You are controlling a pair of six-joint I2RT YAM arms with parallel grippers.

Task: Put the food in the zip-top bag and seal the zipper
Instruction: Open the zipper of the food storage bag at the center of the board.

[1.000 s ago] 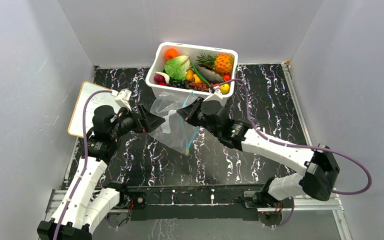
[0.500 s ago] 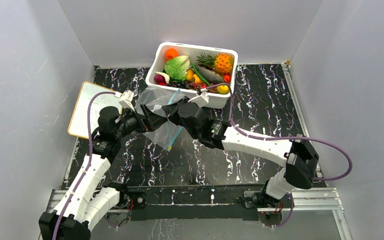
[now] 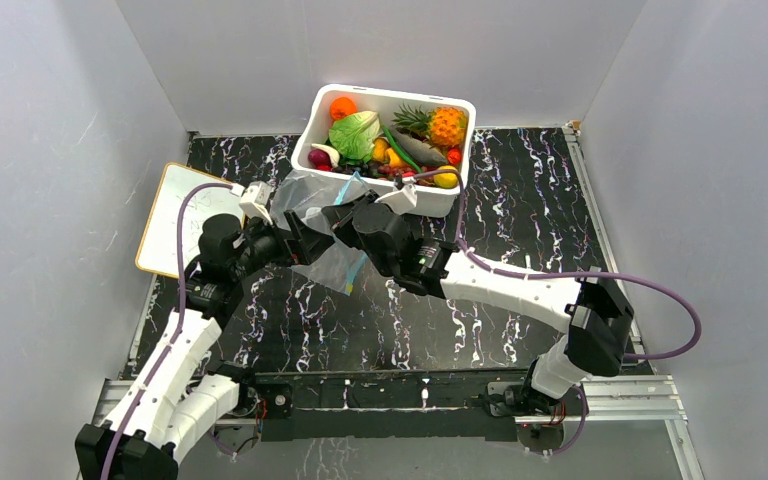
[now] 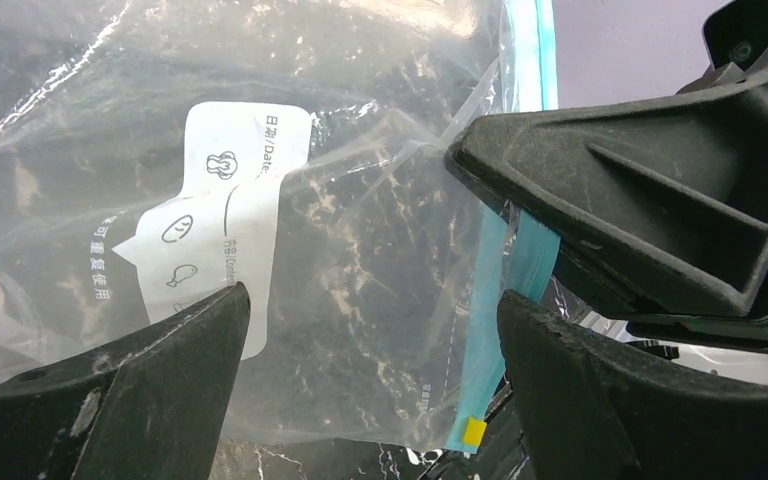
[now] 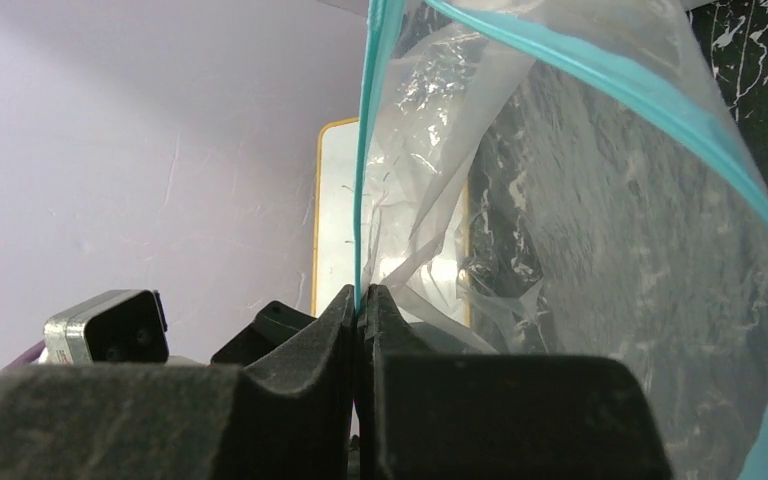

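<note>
- Since one second ago, the zip-top bag (image 3: 320,205) has been carried to the left and toward the far side. It is now held just in front of the left corner of the white tub (image 3: 305,150), and almost no shift is seen over the last half second.
- The zipper (image 5: 362,150) is shown open in the right wrist view: its two teal strips run apart, so the mouth is not sealed.
- One strip is pinched by the right gripper (image 5: 360,300), whose fingers are pressed together on it.
- The left gripper (image 4: 370,310) is spread wide. The clear wall of the bag lies in front of it, and nothing is clamped by it.
- The two grippers were apart one second ago and are now close beside each other. From this it is judged that a new grip is being prepared, so that the mouth can be held open.
- No piece is seen inside the bag. The food (image 3: 390,135), with the pineapple (image 3: 447,125), lies all in the tub, so the filling is judged as not yet begun.
- A white label (image 4: 225,230) is printed on the bag. After two Chinese characters, "Date:" can be read, and small food drawings are placed below. The other lines cannot be read with certainty.
- On the whiteboard (image 3: 175,215) at the left, no writing can be made out.
</note>
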